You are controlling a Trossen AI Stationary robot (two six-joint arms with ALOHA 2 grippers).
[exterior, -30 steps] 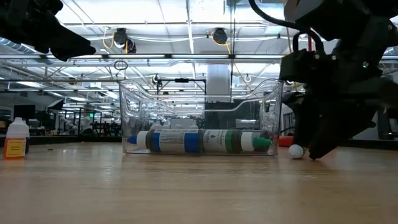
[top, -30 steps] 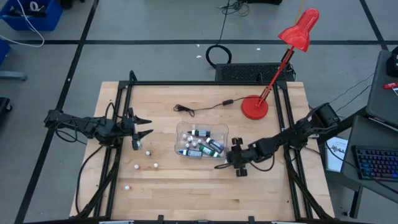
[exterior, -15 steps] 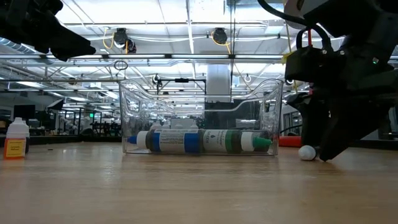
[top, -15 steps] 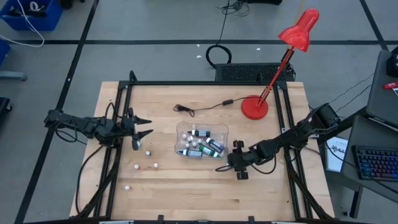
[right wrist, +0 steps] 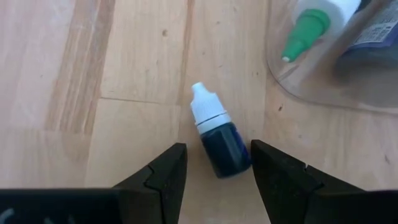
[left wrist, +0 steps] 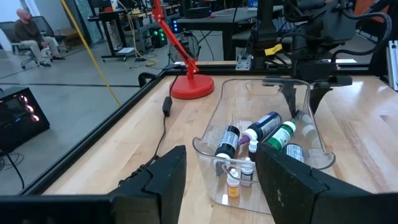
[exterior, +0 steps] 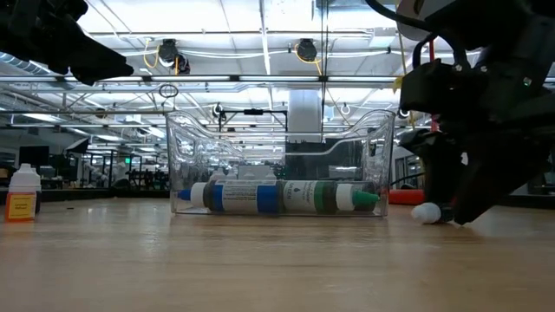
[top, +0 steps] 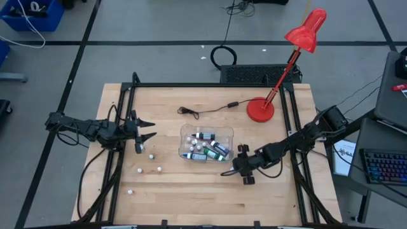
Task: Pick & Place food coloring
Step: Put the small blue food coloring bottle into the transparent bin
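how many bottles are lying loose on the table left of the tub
4 bottles: one near the left gripper, two further forward, one nearest the front edge. More may be hidden.

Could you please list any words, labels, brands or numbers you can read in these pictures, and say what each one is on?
None can be read.
Bottles in the clear tub: printed labels, too small to read.
Orange-labelled bottle at the table's edge in the low view: blurred.
Blue bottle between the right gripper's fingers: no text visible.
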